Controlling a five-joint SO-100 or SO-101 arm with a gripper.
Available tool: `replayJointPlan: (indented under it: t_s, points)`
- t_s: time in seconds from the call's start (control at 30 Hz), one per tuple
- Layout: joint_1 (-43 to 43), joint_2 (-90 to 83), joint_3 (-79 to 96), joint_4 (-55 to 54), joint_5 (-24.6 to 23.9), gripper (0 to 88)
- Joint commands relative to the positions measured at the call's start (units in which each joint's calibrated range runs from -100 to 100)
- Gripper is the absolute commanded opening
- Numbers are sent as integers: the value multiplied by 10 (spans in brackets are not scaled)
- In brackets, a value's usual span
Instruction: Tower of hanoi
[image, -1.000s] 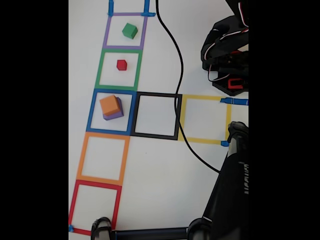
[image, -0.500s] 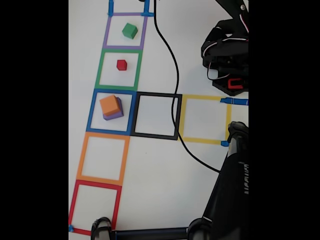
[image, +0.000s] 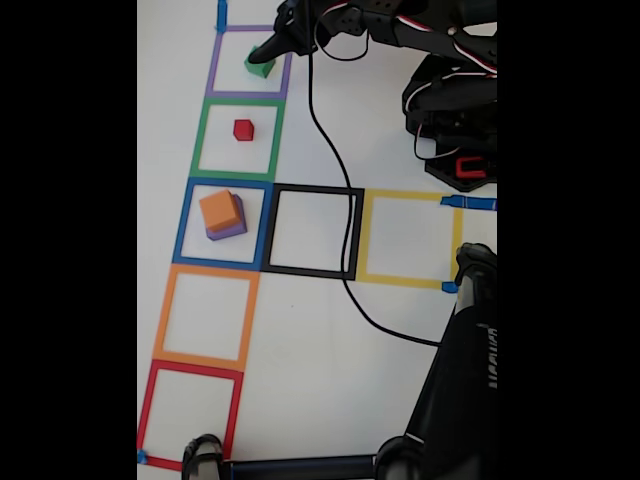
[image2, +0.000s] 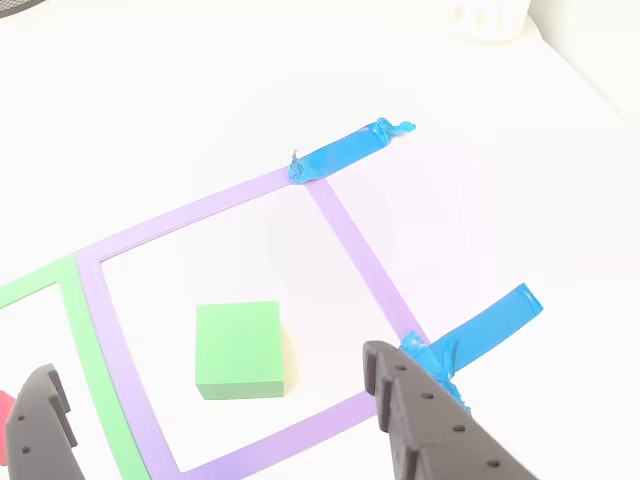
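Inside the purple tape square (image: 247, 62) at twelve o'clock in the fixed view: the green cube (image2: 239, 349), loose on the table.
My gripper (image2: 215, 425) hangs released over it; in the other view the cube lies between the two fingertips (image2: 395, 375), toward twelve o'clock from them, untouched. I judge a straight descent brackets it. Red cube (image: 243, 129) and orange-on-purple stack (image: 222, 214) wait toward six o'clock.

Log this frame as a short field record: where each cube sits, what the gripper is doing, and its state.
green cube: alone inside the purple tape square
red cube: alone inside the green tape square
orange cube: stacked on the purple cube, inside the blue tape square
gripper: open, over the green cube, fingers either side, not gripping
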Motion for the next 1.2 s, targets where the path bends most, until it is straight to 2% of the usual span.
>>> replayJointPlan:
  t_s: [0.0,0.37,0.63,0.8,1.17]
  points:
    - [15,89,21,-172,0,372]
    - [2,294,29,-416,0,372]
    - [-7,439,9,-548,0,363]
    - [-18,514,-18,-605,0,349]
    - [-22,584,-57,-631,0,302]
